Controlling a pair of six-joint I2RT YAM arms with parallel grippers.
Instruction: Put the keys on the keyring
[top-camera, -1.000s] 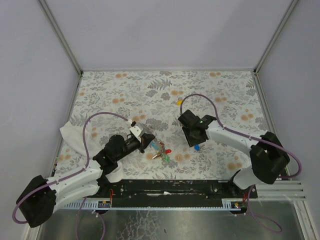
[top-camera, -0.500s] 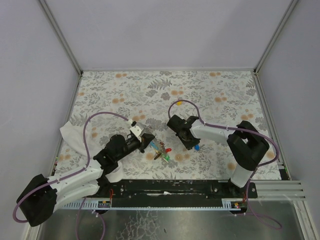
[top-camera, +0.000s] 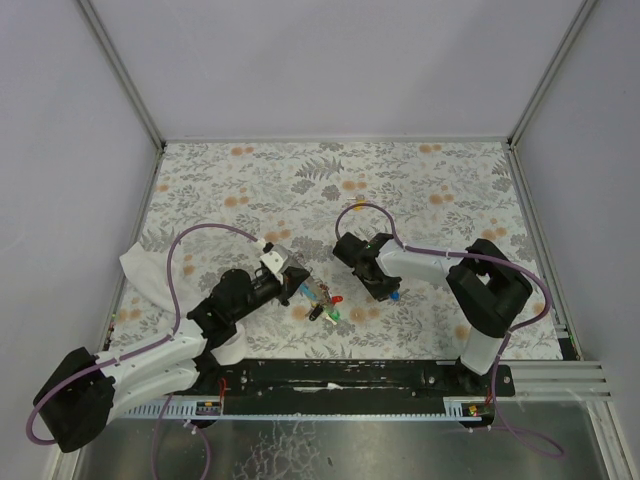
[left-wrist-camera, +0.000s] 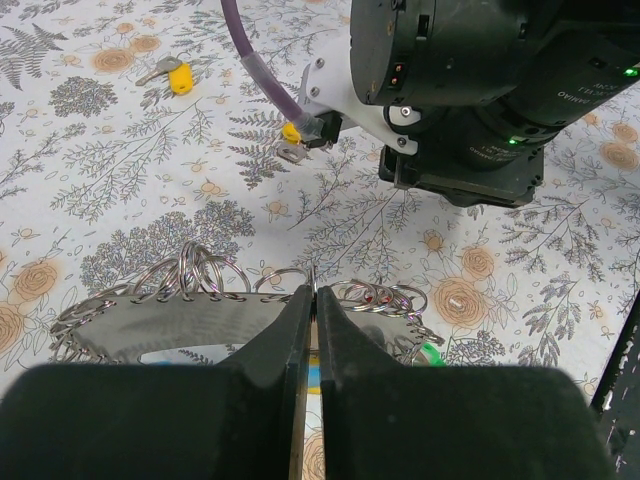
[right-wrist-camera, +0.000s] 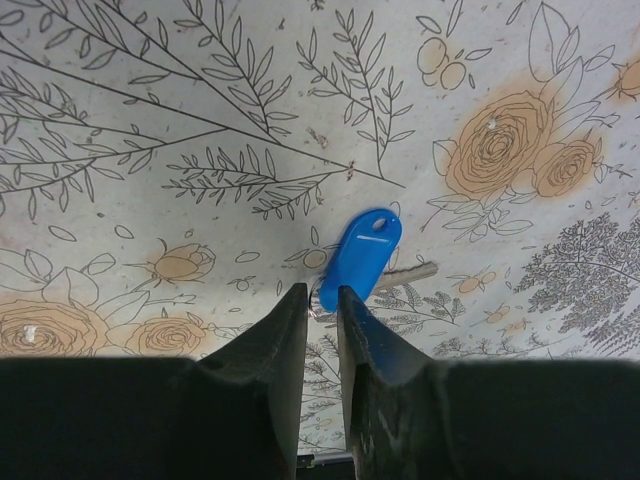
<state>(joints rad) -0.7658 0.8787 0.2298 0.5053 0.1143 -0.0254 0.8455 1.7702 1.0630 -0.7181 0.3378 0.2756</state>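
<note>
My left gripper (top-camera: 302, 290) (left-wrist-camera: 314, 290) is shut on a thin metal ring of the keyring (left-wrist-camera: 190, 318), whose grey strap carries several small rings. Red (top-camera: 338, 300) and green (top-camera: 333, 315) keys hang at the strap's end. The blue key (right-wrist-camera: 360, 258) (top-camera: 396, 295) lies flat on the flowered table. My right gripper (right-wrist-camera: 322, 293) (top-camera: 384, 288) is down over it. Its jaws are open by a narrow gap, and the key's near end and small ring sit right at the fingertips. A yellow key (left-wrist-camera: 180, 76) lies farther back.
A white cloth (top-camera: 145, 270) is bunched at the table's left edge. The right arm's wrist (left-wrist-camera: 470, 90) hangs close ahead of my left gripper. Purple cables (top-camera: 365, 208) loop over both arms. Grey walls enclose the table on three sides.
The right arm turned its gripper and lowered it onto the blue key, and its jaws narrowed. The left arm held still with the ring.
</note>
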